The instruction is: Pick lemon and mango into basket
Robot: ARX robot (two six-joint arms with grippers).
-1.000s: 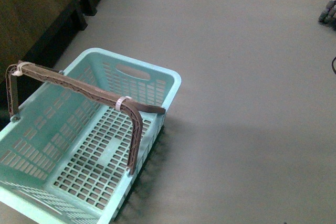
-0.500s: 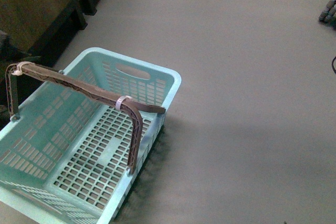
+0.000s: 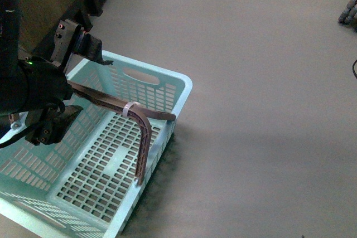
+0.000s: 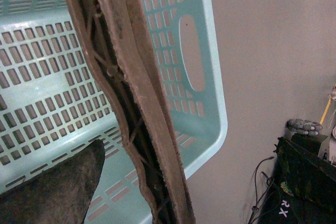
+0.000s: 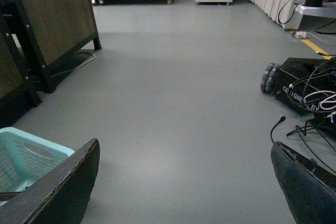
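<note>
Aqua basket (image 3: 184, 83) lies under the left gripper (image 3: 89, 85), jaws spread above its handle (image 3: 144, 137); right gripper (image 5: 184, 182) gapes empty beside the basket.

1 basket (image 3: 185, 85) (w/ 1 handle (image 3: 111, 102)), 2 arms (image 3: 28, 82).

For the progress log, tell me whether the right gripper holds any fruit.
No: the black fingers of the right gripper stand wide apart, with only grey floor between them.

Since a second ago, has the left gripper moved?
Yes. The left gripper entered from the front view's left edge and now hangs over the basket by its handle.
</note>
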